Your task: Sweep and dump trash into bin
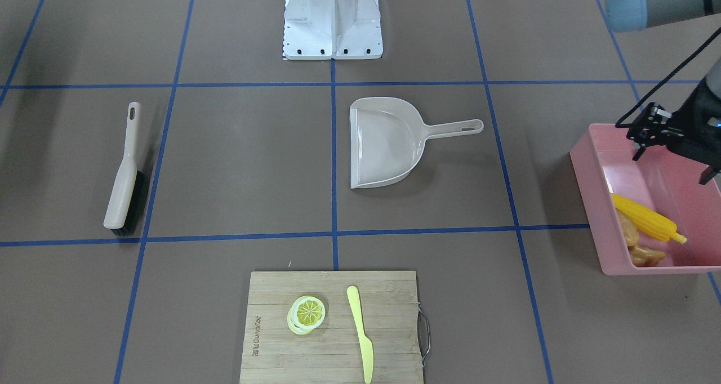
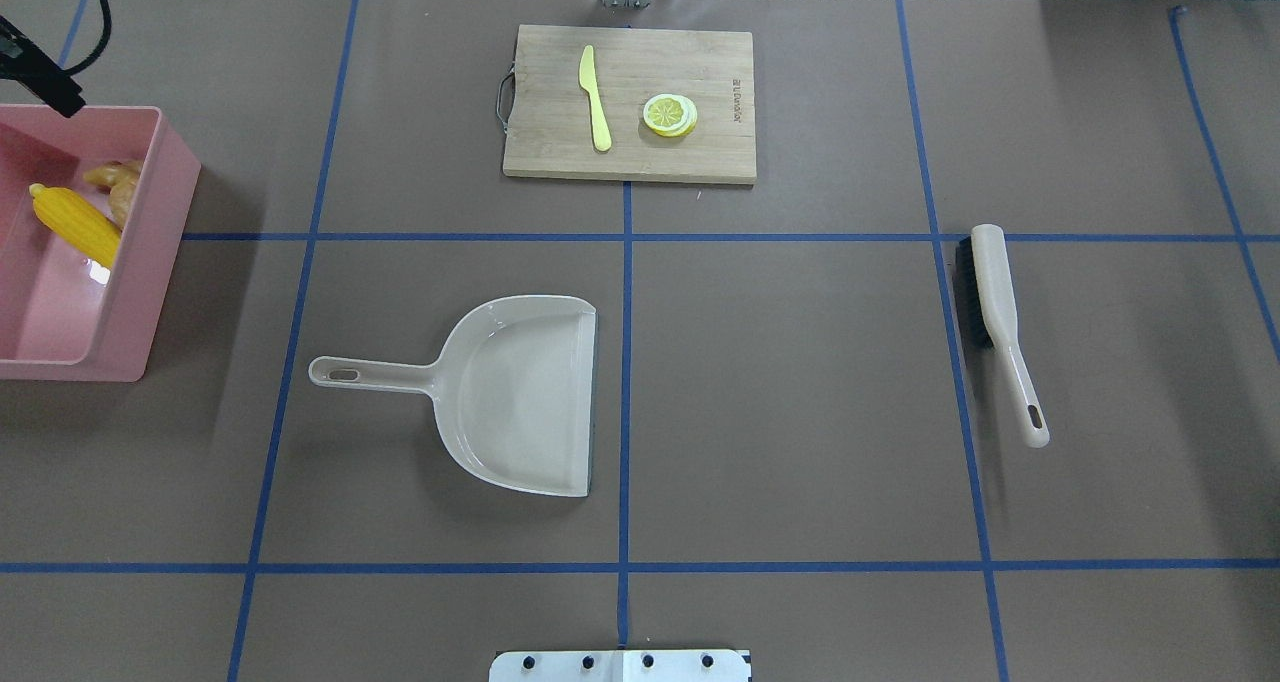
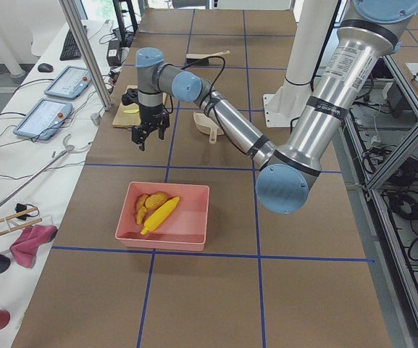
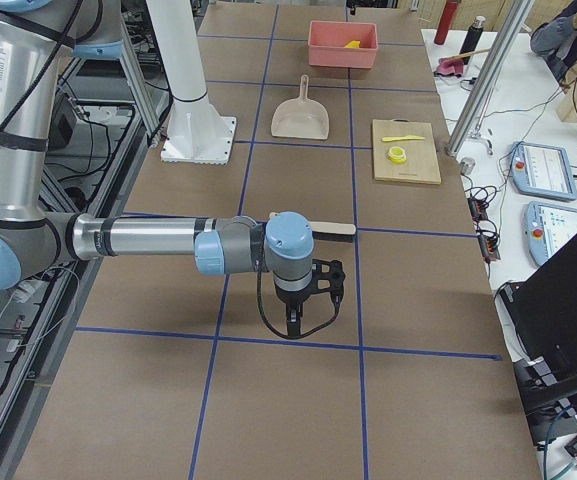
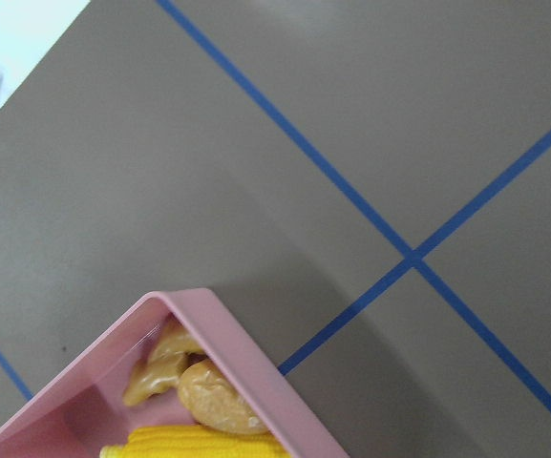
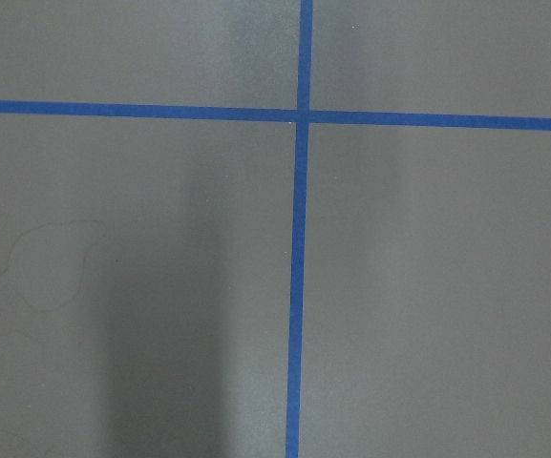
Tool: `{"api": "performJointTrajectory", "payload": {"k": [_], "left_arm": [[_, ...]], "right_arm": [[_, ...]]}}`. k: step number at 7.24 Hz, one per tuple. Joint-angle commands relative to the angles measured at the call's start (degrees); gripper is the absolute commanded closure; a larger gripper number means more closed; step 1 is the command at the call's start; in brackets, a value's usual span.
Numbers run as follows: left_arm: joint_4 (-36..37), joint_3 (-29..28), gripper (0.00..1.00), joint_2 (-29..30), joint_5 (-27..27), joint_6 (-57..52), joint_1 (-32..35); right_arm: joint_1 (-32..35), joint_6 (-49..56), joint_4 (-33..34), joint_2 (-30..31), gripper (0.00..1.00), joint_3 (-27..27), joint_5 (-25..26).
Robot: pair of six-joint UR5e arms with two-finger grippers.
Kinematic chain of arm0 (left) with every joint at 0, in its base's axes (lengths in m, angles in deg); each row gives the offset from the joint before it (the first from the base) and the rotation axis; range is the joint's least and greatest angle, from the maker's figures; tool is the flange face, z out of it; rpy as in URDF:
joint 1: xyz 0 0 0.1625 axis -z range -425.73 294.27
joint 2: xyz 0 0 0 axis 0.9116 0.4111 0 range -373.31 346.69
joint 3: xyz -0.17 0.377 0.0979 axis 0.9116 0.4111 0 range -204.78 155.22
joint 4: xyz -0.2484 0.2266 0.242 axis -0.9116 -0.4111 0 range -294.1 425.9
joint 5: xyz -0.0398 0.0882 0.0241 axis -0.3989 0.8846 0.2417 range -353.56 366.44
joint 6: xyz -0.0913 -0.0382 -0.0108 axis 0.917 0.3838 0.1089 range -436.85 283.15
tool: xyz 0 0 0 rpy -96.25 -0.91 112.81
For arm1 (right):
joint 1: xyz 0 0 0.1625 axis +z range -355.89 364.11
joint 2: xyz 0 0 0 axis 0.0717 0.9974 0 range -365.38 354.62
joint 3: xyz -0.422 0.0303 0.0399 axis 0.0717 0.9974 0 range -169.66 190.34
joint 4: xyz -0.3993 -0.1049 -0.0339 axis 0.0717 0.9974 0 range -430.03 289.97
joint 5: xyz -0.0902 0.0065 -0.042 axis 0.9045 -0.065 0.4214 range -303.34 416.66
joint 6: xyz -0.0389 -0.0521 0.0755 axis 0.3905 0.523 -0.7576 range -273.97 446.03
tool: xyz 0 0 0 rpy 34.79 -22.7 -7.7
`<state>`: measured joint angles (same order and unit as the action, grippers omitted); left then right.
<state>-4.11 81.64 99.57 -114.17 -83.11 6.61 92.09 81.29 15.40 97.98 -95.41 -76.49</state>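
The pink bin [image 1: 596, 215] stands at the table's left end, also in the overhead view [image 2: 150, 252]. Inside it lie the yellow corn cob [image 1: 648, 218], the brown potato [image 1: 626, 229] and the tan ginger root [image 1: 645, 255]. The left wrist view shows the potato [image 5: 220, 401], ginger [image 5: 156, 372] and corn [image 5: 194, 444] in the bin's corner. My left gripper [image 1: 671, 169] hangs open and empty above the bin. My right gripper [image 4: 308, 318] shows only in the exterior right view, above bare table, and it is open and empty.
A beige dustpan [image 1: 388, 142] lies empty at mid-table. A hand brush [image 1: 125, 170] lies on the robot's right. A wooden cutting board [image 1: 332, 350] at the far edge carries lemon slices [image 1: 307, 313] and a pale yellow knife [image 1: 360, 330].
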Motion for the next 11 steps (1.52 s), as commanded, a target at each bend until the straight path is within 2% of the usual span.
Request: {"api": "performJointTrajectory", "payload": {"k": [1, 3, 4, 5, 6, 7, 11], "left_arm": [[1.9, -0.8, 0.02, -8.4, -5.9, 0.2, 9.7], [2.0, -2.2, 0.02, -12.8, -6.1, 0.4, 17.3], [1.6, -6.2, 0.02, -14.3, -7.3, 0.3, 20.5], [0.9, -10.3, 0.02, -15.5, -14.4, 0.1, 20.8], [-3.9, -15.6, 0.02, -16.9, -20.0, 0.2, 21.5], [-8.9, -17.4, 0.02, -16.6, -20.0, 2.8, 21.4], [-9.4, -18.6, 0.02, -17.0, -19.0, 3.3, 20.1]], "right_arm": [[-0.1, 0.0, 0.0, 0.0, 0.00, 0.0, 0.0], [0.0, 0.0, 0.0, 0.0, 0.00, -0.1, 0.0], [0.0, 0.0, 0.0, 0.0, 0.00, 0.0, 0.0], [0.0, 0.0, 0.0, 0.0, 0.00, -0.1, 0.0], [-0.1, 0.0, 0.0, 0.0, 0.00, 0.0, 0.0], [0.0, 0.0, 0.0, 0.0, 0.00, -0.1, 0.0], [0.0, 0.0, 0.0, 0.1, 0.00, -0.1, 0.0]]}}
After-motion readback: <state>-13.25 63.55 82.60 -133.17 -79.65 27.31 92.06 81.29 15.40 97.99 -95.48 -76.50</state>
